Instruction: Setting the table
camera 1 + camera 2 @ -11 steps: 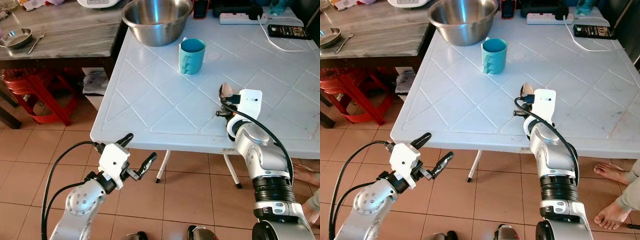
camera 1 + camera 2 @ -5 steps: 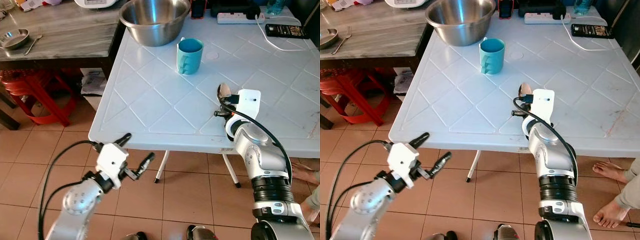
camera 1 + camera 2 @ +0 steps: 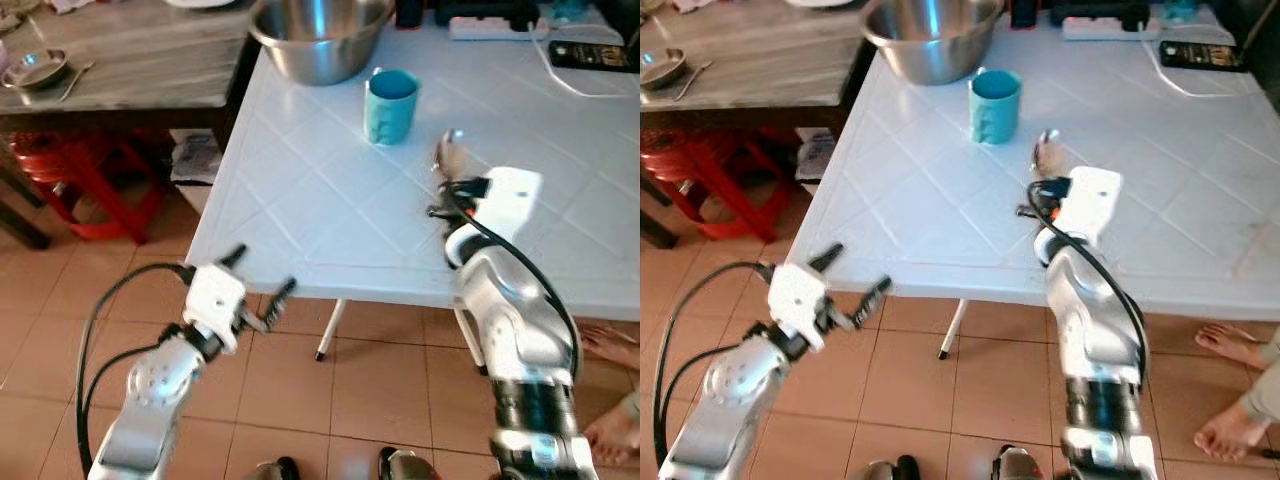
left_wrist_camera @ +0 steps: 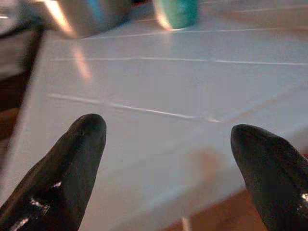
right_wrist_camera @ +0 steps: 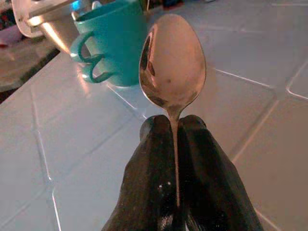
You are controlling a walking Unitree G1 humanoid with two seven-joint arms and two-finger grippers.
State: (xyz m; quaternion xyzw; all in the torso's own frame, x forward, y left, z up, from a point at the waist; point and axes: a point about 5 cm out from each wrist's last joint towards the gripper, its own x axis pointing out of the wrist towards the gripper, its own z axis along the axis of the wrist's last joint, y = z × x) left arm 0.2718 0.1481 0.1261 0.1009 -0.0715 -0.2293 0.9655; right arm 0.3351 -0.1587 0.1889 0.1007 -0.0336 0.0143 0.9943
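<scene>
up over the white desk (image 3: 330, 200), the right gripper (image 5: 174, 127) has its two black fingers (image 5: 149, 163) pressed tight on the thin handle of a shiny spoon (image 5: 172, 65). the round end of the spoon sticks out past the fingertips and points toward the teal cup (image 3: 389, 105), which stands a little way ahead on the desk. behind the cup sits a big metal bowl (image 3: 318, 38) near the back edge of the desk. a white power strip (image 3: 495, 27) and a black phone (image 3: 600, 55) with a white cord lie at the far side.

the left gripper (image 3: 258, 285) hangs at the front edge of the desk, a little higher than its top. its fingers (image 4: 72, 159) are spread wide apart and hold nothing.

off to the left is a wooden desk (image 3: 140, 60) with a small metal dish (image 3: 37, 68) and a fork (image 3: 75, 75) on it, and a red stool (image 3: 80, 180) stands under it. a person's bare foot (image 3: 1230, 345) rests on the floor by the right side.
</scene>
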